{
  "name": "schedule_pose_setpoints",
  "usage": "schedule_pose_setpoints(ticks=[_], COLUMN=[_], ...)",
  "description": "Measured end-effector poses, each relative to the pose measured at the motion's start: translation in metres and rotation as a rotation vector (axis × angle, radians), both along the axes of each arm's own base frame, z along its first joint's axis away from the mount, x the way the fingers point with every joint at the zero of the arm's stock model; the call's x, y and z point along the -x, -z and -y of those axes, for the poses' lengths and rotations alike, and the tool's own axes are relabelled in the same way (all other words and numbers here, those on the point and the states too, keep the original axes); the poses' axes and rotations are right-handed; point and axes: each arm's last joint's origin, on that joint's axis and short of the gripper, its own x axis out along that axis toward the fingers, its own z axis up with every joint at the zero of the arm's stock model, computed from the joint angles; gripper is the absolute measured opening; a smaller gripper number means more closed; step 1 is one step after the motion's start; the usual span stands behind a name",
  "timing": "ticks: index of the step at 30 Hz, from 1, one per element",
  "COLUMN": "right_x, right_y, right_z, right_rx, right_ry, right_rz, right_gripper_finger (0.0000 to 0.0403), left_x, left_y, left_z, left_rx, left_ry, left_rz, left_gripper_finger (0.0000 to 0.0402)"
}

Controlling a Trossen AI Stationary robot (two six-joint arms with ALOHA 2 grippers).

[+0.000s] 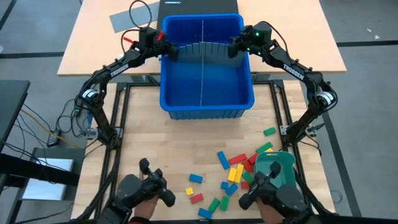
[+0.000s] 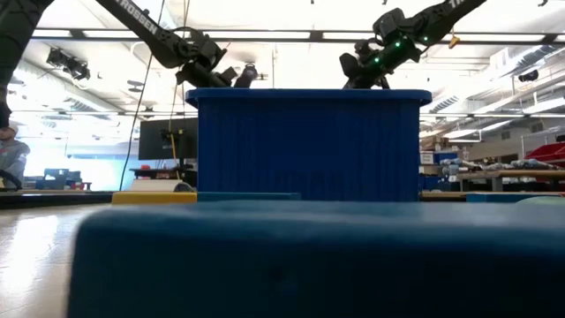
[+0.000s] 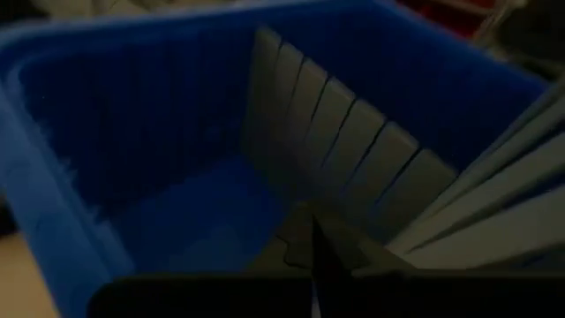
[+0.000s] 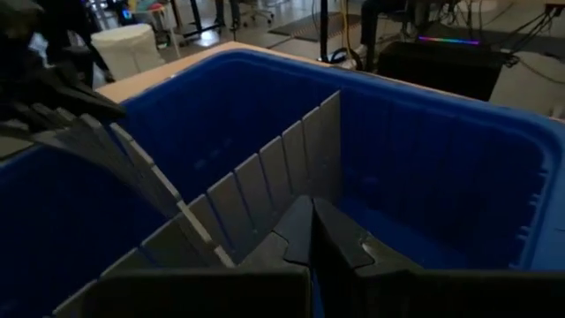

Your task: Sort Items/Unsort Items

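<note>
The divider sheet [image 3: 353, 168] ahead of the left end effector [image 3: 311, 265] is blurred — its lower edge is cut off.

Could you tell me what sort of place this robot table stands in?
Probably a robotics lab or workshop: the low view shows a large open room with ceiling lights, a monitor and workbenches behind the blue bin.

Coloured blocks [image 1: 231, 175] lie scattered — loose on the tabletop.

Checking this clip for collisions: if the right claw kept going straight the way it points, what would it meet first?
Most likely the grey slotted divider standing in the blue bin: the shut right claw sits right above it, though depth is hard to judge.
</note>
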Motion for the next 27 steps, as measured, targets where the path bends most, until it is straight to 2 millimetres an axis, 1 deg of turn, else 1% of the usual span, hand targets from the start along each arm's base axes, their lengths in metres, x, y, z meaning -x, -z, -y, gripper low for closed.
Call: schedule_pose_setpoints(ticks=[4, 10, 13, 17, 19, 21, 23, 27], right_x=[0.001, 0.007, 0.006, 0.006, 0.004, 0.000, -0.004, -0.017], right_y=[-0.005, -0.019, -0.024, -0.040, -0.045, -0.049, -0.052, -0.050], right_z=[0.000, -0.005, -0.009, -0.020, -0.026, -0.033, -0.042, -0.055], right_rx=[0.028, 0.076, 0.109, 0.181, 0.187, 0.161, 0.122, -0.023], right_ry=[-0.001, 0.003, -0.005, -0.041, -0.087, -0.135, -0.205, -0.311], right_rz=[0.034, 0.071, 0.070, 0.115, 0.140, 0.181, 0.222, 0.295], right_gripper_finger=[0.0003, 0.0026, 0.0048, 0.0088, 0.0110, 0.0129, 0.0141, 0.0141], left_x=[0.000, 0.006, 0.007, 0.006, 0.003, 0.000, -0.004, -0.010], left_y=[-0.016, -0.040, -0.054, -0.077, -0.086, -0.091, -0.091, -0.085], left_z=[0.006, 0.017, 0.021, 0.025, 0.028, 0.032, 0.036, 0.041], left_rx=[-0.059, -0.137, -0.175, -0.203, -0.203, -0.194, -0.183, -0.151], left_ry=[0.085, 0.120, 0.172, 0.253, 0.278, 0.326, 0.403, 0.423], left_rz=[0.064, 0.096, 0.108, 0.170, 0.203, 0.226, 0.235, 0.196], left_gripper_finger=[0.0002, 0.0019, 0.0032, 0.0053, 0.0066, 0.0076, 0.0080, 0.0074])
